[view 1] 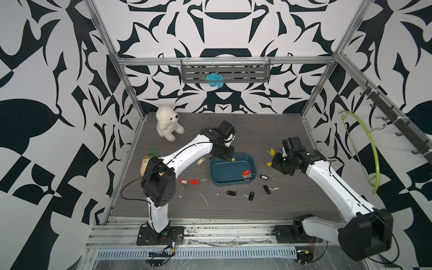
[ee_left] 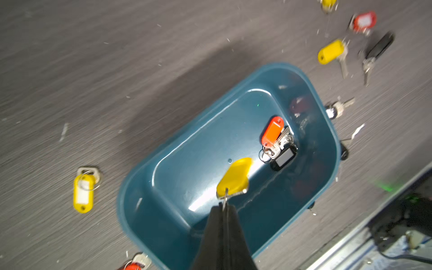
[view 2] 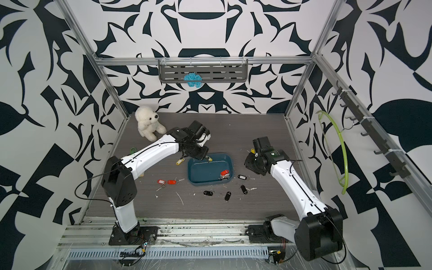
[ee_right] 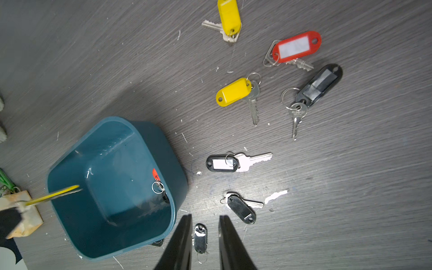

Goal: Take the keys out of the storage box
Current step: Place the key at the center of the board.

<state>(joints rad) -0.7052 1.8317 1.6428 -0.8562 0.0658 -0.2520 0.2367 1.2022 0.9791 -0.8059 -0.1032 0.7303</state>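
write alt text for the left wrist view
The shut left fingers pinch the ring of a yellow-tagged key, dangling it over the teal storage box. A red-tagged key and a black-tagged key lie together inside the box; more tagged keys are scattered on the grey table around it.

You are looking at a dark grey wood-grain bench (view 1: 233,131). Near the frame's centre the teal storage box (view 1: 224,170) rests on it. Scattered keys (view 1: 250,196) with red, yellow and black tags lie around the box. A white plush bear (view 1: 167,126) sits to the upper left.
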